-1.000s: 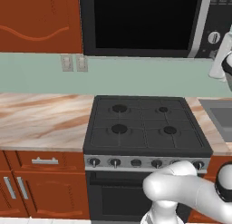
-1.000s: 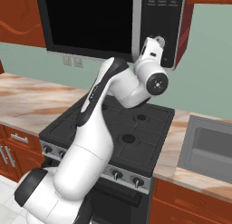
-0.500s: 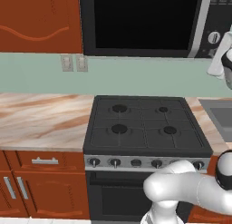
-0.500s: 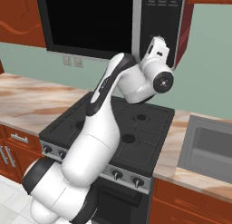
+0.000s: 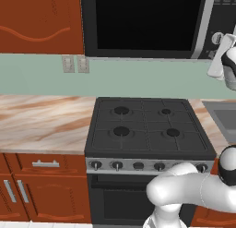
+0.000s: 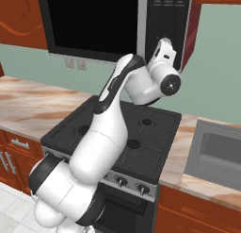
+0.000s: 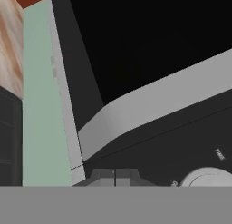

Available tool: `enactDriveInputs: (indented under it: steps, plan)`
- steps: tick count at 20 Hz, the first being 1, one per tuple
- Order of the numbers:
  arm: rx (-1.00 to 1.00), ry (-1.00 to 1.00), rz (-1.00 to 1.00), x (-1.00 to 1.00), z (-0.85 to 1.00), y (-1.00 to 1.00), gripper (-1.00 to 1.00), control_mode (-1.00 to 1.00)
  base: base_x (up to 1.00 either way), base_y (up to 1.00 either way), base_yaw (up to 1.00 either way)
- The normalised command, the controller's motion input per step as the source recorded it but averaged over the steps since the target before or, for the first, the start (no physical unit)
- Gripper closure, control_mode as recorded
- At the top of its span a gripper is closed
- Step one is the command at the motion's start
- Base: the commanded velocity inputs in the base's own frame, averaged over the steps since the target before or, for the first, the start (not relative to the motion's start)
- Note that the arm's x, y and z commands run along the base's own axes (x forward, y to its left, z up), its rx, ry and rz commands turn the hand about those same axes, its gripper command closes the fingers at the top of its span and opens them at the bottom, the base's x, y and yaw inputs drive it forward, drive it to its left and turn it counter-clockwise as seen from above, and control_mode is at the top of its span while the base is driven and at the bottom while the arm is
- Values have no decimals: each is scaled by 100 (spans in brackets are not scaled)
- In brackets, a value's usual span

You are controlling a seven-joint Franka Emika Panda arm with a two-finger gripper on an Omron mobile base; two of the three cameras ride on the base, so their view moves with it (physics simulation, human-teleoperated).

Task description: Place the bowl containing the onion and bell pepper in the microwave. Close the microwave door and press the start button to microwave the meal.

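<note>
Kitchen: black stove (image 5: 147, 130) sat below the microwave (image 6: 117, 24).
Microwave door (image 5: 143, 21): shut.
Gripper (image 6: 163, 45): raised at the control panel (image 6: 169, 24); finger spread unclear.

We saw the microwave (image 5: 152, 24) cut off by the top and right edges of the left base view, its control panel (image 5: 226, 10) mostly out of frame. The microwave door (image 6: 89, 24) was closed and black, so whatever lay behind it was hidden. The tool (image 6: 162, 44) was close in front of the panel, and we could not tell how its jaws stood. In the hand view, the white knob (image 7: 209, 177) was cut by the grey band.
</note>
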Motion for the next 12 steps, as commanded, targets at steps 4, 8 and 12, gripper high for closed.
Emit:
enactDriveInputs:
  steps: [4,8,12]
  plan:
    - [0,0,0,26,-1,-6,100,-100,0,0,0]
    - [0,0,0,26,0,-17,100,-100,0,0,0]
    - [0,0,0,25,0,-20,100,-100,0,0,0]
